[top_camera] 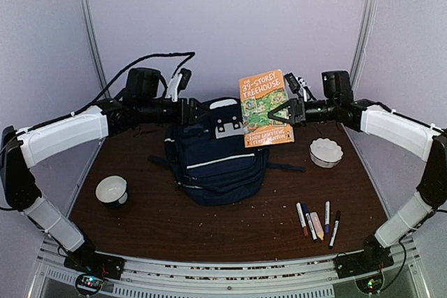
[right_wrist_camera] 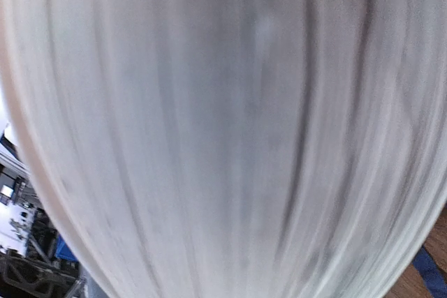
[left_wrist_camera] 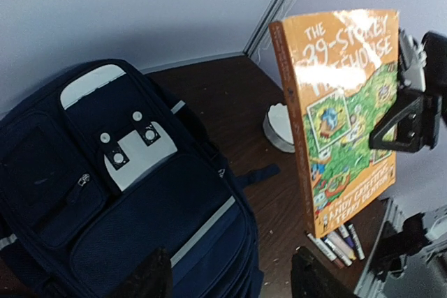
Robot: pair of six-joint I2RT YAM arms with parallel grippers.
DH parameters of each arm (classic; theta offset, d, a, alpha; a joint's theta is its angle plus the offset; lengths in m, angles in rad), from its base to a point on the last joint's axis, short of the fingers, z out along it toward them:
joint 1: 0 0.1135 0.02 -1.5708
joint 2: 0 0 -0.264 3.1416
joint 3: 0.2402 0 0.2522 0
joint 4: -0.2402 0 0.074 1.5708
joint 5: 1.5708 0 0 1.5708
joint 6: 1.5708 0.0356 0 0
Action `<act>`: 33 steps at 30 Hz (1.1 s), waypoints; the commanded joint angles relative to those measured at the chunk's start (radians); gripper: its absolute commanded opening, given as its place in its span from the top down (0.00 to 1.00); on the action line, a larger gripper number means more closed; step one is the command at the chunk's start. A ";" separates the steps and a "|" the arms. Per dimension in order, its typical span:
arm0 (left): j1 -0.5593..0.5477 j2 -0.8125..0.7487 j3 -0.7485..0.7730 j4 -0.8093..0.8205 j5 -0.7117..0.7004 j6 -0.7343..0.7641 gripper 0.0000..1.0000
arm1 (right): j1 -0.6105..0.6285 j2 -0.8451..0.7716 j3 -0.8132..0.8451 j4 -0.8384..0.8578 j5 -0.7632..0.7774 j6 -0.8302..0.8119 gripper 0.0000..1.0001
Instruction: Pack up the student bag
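Overhead view with both wrist views. The student bag point(top_camera: 220, 162) lies flat at the middle of the tabletop point(top_camera: 174, 221), its top end toward the far edge, front pockets and white patch facing up. Its straps are mostly hidden beneath it. Whether the main compartment is open cannot be told.

The right gripper point(top_camera: 285, 112) clamps the right edge of a paperback book point(top_camera: 264, 106). The book is held upright in the air, cover toward the overhead camera, above the bag's far right corner and clear of the table. In the right wrist view a blurred, pale, streaked surface fills nearly the whole frame. The gripper's own fingers are hidden there, and only slivers of background show at the lower corners.

The left gripper point(top_camera: 194, 111) hovers over the bag's top end. Its two dark fingers point(left_wrist_camera: 150, 278) stand wide apart with nothing between them, and they are cut off by the bottom edge of the left wrist view. They do not touch the bag.

A white-lined bowl point(top_camera: 112, 188) stands near the left edge. A scalloped white dish point(top_camera: 326, 151) sits near the right edge, partly hidden behind the book in the left wrist view. A row of markers point(top_camera: 318, 222) lies near the near right corner.
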 commanded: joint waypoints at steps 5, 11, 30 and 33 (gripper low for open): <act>-0.234 0.052 0.118 -0.269 -0.282 0.417 0.40 | -0.072 -0.228 -0.038 -0.350 0.179 -0.381 1.00; -0.357 0.192 0.170 -0.336 -0.339 0.506 0.42 | -0.196 -0.290 -0.147 -0.397 0.174 -0.485 1.00; -0.402 0.567 0.421 -0.425 -0.405 0.460 0.39 | -0.318 -0.288 -0.264 -0.237 0.038 -0.480 1.00; -0.402 0.614 0.471 -0.450 -0.409 0.471 0.39 | -0.318 -0.289 -0.270 -0.239 0.044 -0.489 1.00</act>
